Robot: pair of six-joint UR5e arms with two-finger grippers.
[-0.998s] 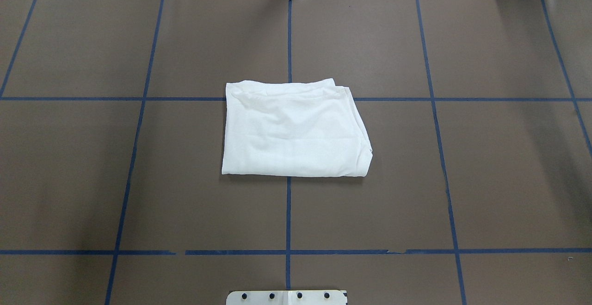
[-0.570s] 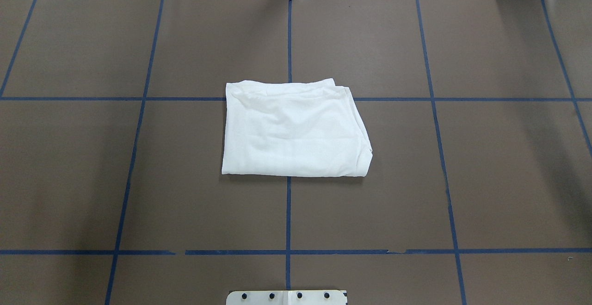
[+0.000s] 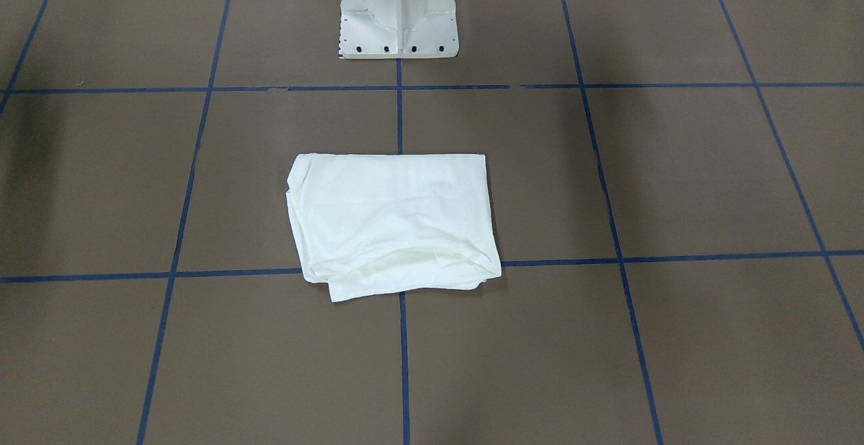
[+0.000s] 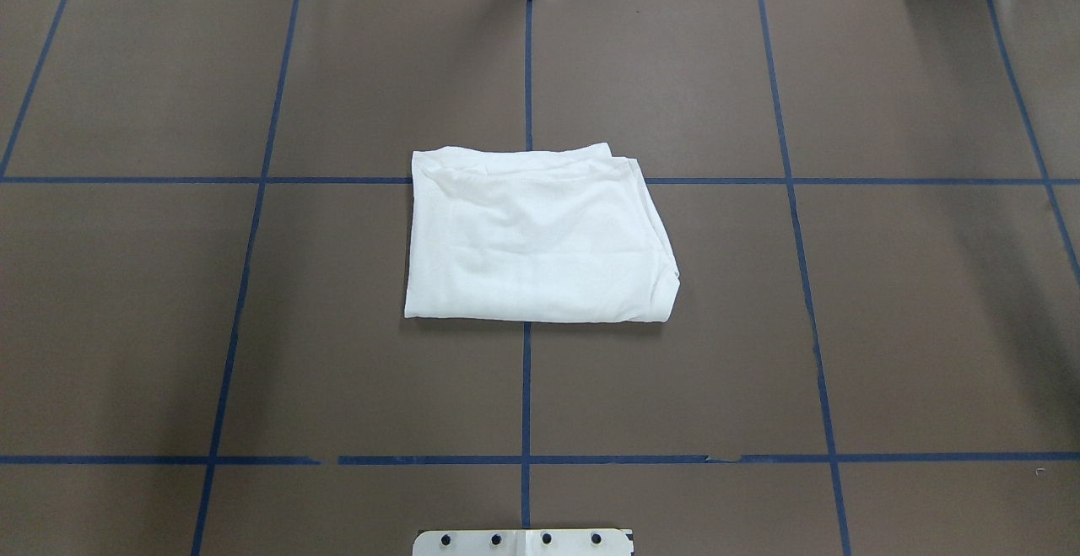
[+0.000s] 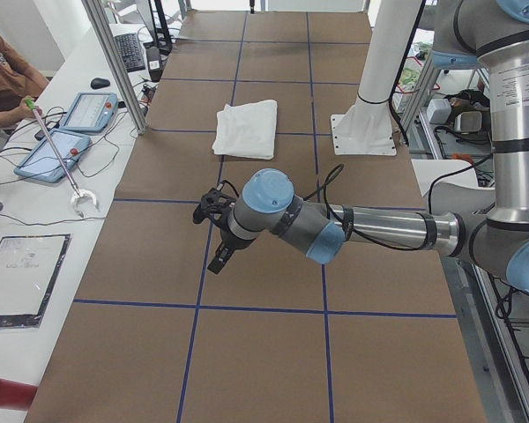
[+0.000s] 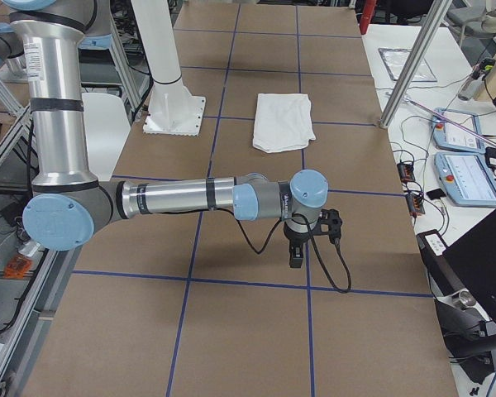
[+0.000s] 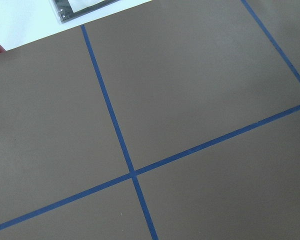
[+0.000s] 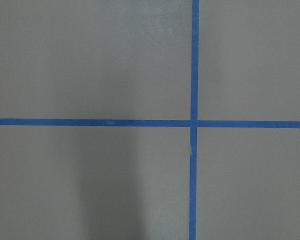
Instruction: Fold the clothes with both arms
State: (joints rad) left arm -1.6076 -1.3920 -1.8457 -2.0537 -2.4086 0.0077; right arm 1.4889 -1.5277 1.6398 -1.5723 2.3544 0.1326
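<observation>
The clothes are one white T-shirt folded into a compact rectangle at the middle of the brown table, also seen in the front view. No print shows on its upper face. Nothing touches it. Both arms are stretched out low over the table's ends, far from the shirt. The left gripper shows only in the exterior left view and the right gripper only in the exterior right view, so I cannot tell whether either is open or shut. Both wrist views hold brown mat and blue tape lines, the left one also a bit of the white side table with a black-edged sheet and a red object.
The white pedestal base stands at the robot's edge of the table. Aluminium posts rise at the operators' side. Beyond them lie tablets, cables and a laptop. A person's arm holds a grabber stick.
</observation>
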